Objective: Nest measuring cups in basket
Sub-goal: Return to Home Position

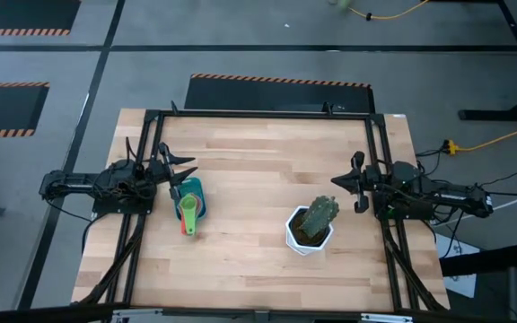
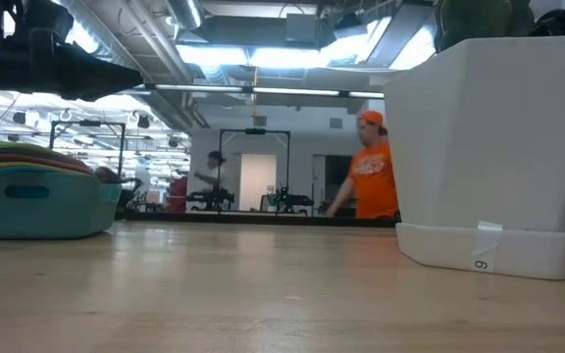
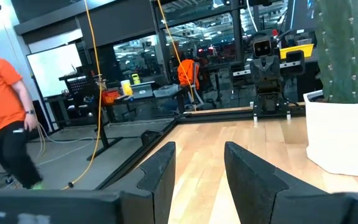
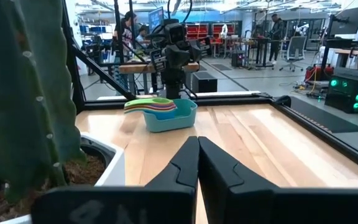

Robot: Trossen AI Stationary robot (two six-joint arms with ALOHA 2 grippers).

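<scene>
Evidently found measuring cups [image 1: 188, 213] nested inside basket [image 1: 197, 190] on worktop [image 1: 258, 152]; hence no grip required. Noted left end effector [image 1: 185, 169] well above basket height, jaws apart, empty; right end effector [image 4: 197, 140] well apart from basket, jaws together.

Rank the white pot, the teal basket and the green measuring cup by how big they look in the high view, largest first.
1. White pot, clearly the widest.
2. Teal basket.
3. Green measuring cup, on top of the stack in the basket.
All three lie about equally far below the camera, so nearness does not skew the order.
</scene>
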